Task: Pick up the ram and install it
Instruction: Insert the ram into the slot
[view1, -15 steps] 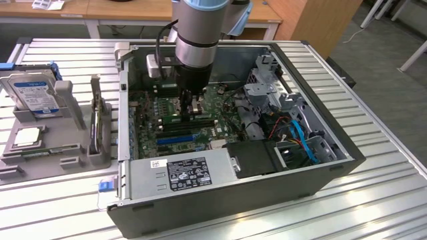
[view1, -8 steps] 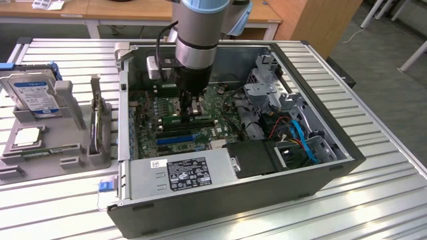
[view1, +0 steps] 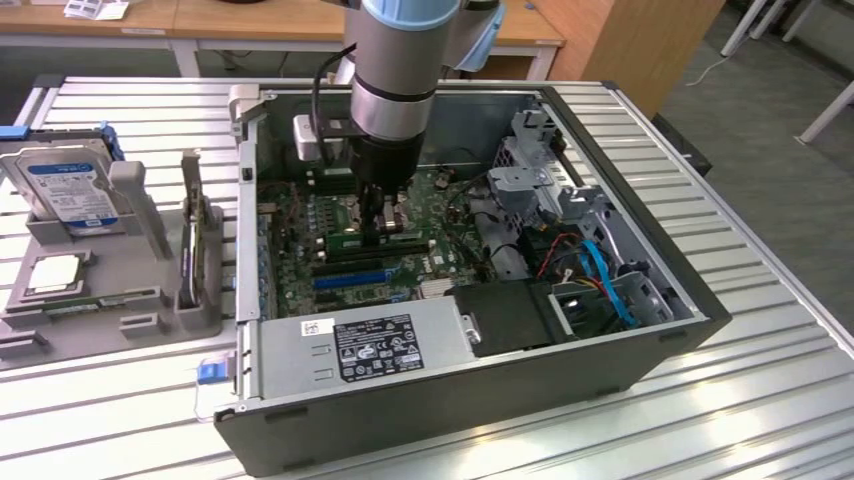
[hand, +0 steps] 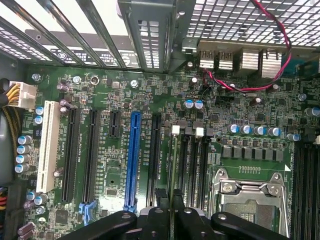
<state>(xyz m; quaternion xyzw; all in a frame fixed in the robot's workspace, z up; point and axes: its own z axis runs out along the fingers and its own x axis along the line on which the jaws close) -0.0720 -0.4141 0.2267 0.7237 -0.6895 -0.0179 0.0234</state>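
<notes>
A slatted metal table (view1: 747, 330) fills the exterior view, and an open computer case (view1: 441, 400) lies on it in the centre of the frame. The robot arm (view1: 400, 70) comes down from the upper middle into the case, over the green motherboard (view1: 300, 225). A grey power supply (view1: 360, 350) sits along the case's near side. At the exterior view's left, a grey tray (view1: 134, 270) holds a blue-labelled hard drive (view1: 67, 190).

The gripper (view1: 387, 222) hangs low over the board. In the wrist view its black fingers (hand: 160, 212) are closed on the ram (hand: 171, 160). The ram is seen edge-on, lined up along a black slot between the blue slot (hand: 132, 160) and the silver processor socket (hand: 250, 200). Whether it is pressed fully in cannot be told.
</notes>
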